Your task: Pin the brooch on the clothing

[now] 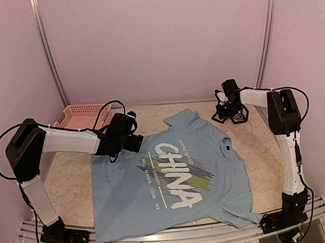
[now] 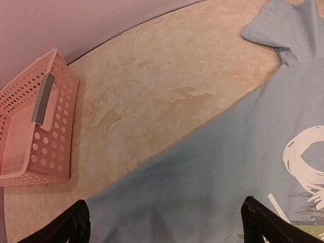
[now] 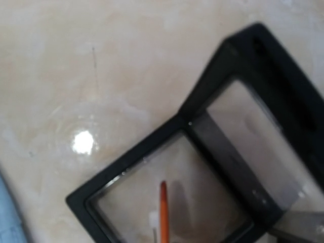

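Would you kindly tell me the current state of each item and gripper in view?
Shirt: spread flat, print up, no brooch seen on it.
Basket: upright, beside the shirt.
Display case: open on the table.
Brooch: edge-on, over the open case; whether gripped, cannot tell.
Left gripper: open, over the shirt.
Right gripper: shut, at the display case.
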Available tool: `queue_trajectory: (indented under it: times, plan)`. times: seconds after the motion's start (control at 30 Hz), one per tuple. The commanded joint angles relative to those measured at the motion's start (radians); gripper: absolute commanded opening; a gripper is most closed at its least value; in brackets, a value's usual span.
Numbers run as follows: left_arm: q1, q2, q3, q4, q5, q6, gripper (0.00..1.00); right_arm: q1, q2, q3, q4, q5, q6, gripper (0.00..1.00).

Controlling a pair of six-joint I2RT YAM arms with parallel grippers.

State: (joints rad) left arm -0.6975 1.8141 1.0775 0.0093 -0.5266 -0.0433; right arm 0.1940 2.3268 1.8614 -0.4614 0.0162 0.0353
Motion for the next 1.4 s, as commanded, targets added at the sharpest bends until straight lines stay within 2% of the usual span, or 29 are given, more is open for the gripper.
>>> queue_trajectory:
  times: [0.0, 0.2, 0.4, 0.5, 0.6, 0.67, 0.77, 0.83, 0.87, 1.1, 1.3, 1.37]
  plan:
    - [-0.002, 0.0, -0.005, -0.006, 0.007, 0.008, 0.99, -0.008, -0.041, -0.007, -0.039, 0.026, 0.002, 0.0]
    - [-0.005, -0.036, -0.021, 0.005, 0.01, 0.011, 0.99, 0.001, -0.113, 0.013, -0.069, -0.06, -0.04, 0.0]
    - [-0.026, -0.19, -0.088, 0.09, 0.099, 0.041, 0.99, 0.081, -0.297, 0.013, -0.125, -0.2, -0.206, 0.0]
    - [-0.05, -0.282, -0.111, 0.122, 0.174, 0.093, 0.99, 0.128, -0.389, 0.012, -0.187, -0.324, -0.284, 0.0]
    - [-0.095, -0.355, -0.101, 0.122, 0.235, 0.132, 0.99, 0.202, -0.477, 0.032, -0.24, -0.507, -0.296, 0.0]
    - [-0.126, -0.415, -0.075, 0.107, 0.306, 0.149, 0.99, 0.278, -0.532, 0.056, -0.255, -0.699, -0.318, 0.0]
    - [-0.163, -0.489, -0.041, 0.095, 0.557, 0.173, 0.99, 0.39, -0.63, 0.044, -0.192, -0.93, -0.324, 0.0]
    - [-0.181, -0.557, -0.031, 0.114, 0.717, 0.177, 0.98, 0.444, -0.684, 0.005, -0.094, -1.006, -0.289, 0.0]
    - [-0.194, -0.578, -0.032, 0.139, 0.737, 0.171, 0.98, 0.465, -0.711, -0.031, -0.033, -1.032, -0.26, 0.0]
    - [-0.243, -0.687, 0.0, 0.228, 0.764, 0.166, 0.78, 0.521, -0.841, -0.22, 0.304, -1.092, -0.077, 0.0]
    - [-0.273, -0.605, 0.157, 0.141, 0.768, 0.155, 0.7, 0.548, -0.851, -0.231, 0.326, -1.079, -0.07, 0.0]
    - [-0.275, -0.583, 0.184, 0.132, 0.757, 0.144, 0.57, 0.551, -0.848, -0.224, 0.31, -1.073, -0.08, 0.0]
